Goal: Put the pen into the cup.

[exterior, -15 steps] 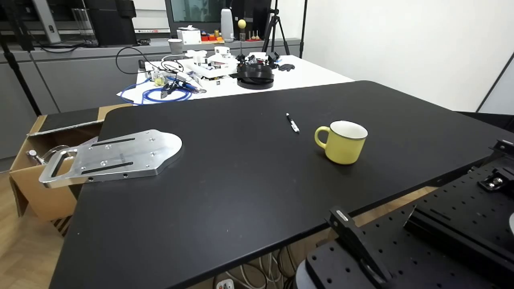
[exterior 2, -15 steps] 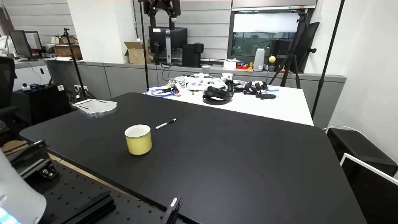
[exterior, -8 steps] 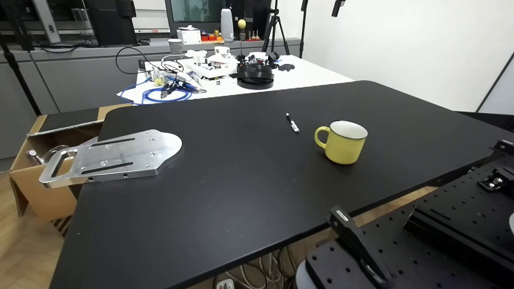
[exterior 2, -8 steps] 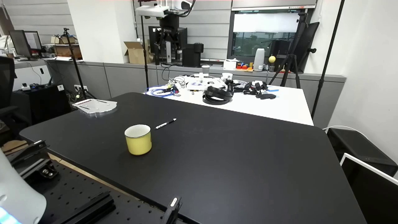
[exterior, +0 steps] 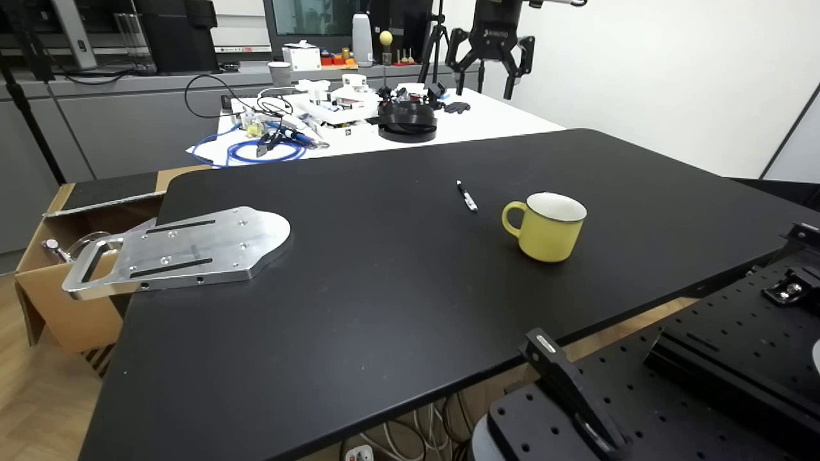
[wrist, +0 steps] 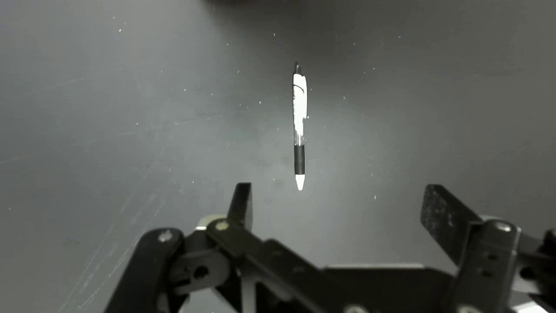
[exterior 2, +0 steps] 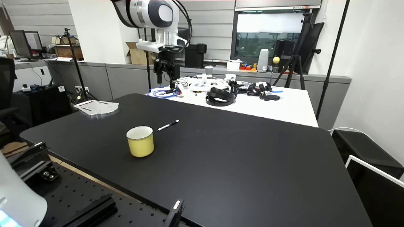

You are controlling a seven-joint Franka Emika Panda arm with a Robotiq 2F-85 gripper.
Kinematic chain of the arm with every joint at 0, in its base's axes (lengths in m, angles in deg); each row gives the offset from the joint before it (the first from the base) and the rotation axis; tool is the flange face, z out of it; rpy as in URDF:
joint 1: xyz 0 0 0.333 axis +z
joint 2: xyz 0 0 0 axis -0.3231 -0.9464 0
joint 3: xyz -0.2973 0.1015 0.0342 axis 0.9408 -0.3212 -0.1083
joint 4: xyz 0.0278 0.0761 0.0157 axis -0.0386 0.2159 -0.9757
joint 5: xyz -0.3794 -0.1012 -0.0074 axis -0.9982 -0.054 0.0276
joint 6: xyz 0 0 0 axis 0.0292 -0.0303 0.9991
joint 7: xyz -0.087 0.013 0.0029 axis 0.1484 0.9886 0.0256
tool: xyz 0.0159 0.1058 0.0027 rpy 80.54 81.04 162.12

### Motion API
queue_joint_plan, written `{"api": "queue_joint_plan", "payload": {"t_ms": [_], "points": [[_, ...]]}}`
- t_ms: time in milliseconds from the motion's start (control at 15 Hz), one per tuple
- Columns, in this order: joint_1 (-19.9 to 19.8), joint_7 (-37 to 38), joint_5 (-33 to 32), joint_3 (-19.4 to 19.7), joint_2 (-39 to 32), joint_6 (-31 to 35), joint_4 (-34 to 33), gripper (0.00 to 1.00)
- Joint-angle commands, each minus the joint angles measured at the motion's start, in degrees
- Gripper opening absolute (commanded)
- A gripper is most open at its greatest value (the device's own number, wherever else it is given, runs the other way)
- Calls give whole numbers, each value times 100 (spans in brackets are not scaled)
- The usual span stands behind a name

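Pen (exterior: 467, 196) lies right of centre in an exterior view, near the yellow cup (exterior: 549, 234), and now the gripper (exterior: 484, 91), jaws wide and holding nothing, drops in at the frame's top, so I'd guess grasping comes next.

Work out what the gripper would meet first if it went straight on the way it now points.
Open and pointing down, the gripper would probably meet the black tabletop first, near the pen. Depth is unclear, so it might straddle the pen or land beside it.
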Motion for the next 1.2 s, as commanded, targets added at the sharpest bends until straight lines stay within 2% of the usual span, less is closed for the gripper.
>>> {"api": "queue_joint_plan", "payload": {"t_ms": [0,267,667,733,1133], "points": [[102,246,13,-2,-369,425,56,100],[183,247,-6,30,-864,811,-10,100],[188,181,21,51,-1449,900,-151,100],[166,38,12,12,-1270,939,23,100],[166,37,13,26,-1435,945,-68,100]]}}
